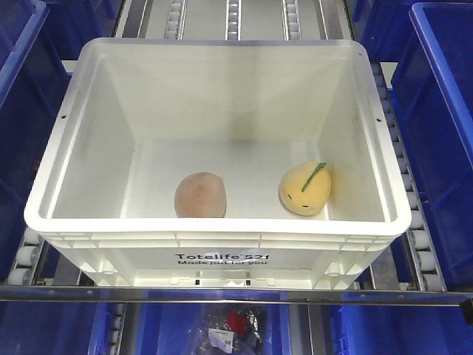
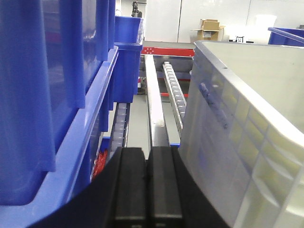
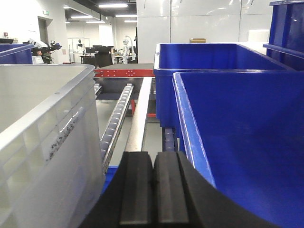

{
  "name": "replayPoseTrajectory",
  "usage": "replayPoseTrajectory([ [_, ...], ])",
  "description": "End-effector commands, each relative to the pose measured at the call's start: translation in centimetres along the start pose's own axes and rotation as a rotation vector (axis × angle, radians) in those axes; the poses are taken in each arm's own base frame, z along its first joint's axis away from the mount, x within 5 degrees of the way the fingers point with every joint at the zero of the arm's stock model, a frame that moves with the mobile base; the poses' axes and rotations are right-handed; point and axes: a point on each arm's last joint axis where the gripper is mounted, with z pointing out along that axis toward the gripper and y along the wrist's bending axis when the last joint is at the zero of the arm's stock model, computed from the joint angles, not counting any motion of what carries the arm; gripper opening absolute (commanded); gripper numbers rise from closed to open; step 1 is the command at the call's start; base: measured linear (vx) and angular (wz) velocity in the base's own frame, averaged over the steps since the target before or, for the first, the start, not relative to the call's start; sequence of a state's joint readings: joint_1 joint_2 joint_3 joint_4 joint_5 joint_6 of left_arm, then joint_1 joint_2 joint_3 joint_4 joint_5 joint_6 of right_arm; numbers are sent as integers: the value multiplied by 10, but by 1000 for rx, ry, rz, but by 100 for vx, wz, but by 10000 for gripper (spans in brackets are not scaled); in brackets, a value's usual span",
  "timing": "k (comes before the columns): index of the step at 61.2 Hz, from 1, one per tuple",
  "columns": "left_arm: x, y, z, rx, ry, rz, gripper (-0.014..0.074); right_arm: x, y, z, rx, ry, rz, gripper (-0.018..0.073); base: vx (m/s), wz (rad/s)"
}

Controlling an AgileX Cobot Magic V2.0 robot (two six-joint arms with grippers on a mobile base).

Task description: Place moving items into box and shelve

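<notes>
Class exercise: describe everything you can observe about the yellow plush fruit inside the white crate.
The yellow plush fruit is a soft, rounded toy of fuzzy fabric, with a thin green stem stripe slanting across its upper side and tiny dark face marks below it. It rests on the floor of the white crate, in the near right part, close to the right wall. The pink plush ball lies to its left, apart from it. Nothing grips it.

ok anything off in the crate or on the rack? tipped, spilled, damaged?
Nothing stands out. The white crate sits level on the roller shelf between the blue bins, no visible damage. The pink plush ball and yellow plush fruit both lie on its floor, apart. Left gripper and right gripper are shut, holding nothing.
</notes>
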State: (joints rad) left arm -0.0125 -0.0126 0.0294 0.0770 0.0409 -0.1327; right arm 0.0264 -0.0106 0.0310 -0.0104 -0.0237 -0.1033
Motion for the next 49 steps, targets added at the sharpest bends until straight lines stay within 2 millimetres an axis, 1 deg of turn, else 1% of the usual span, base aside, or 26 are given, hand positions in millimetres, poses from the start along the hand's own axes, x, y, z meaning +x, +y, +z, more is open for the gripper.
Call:
replayPoseTrajectory([
  [1, 1, -1, 0, 13, -70, -12, -22, -3, -1, -1, 17, -85, -14, -16, 0, 0],
  [49, 1, -1, 0, 13, -70, -12, -22, -2, -1, -1, 16, -84, -15, -16, 0, 0],
])
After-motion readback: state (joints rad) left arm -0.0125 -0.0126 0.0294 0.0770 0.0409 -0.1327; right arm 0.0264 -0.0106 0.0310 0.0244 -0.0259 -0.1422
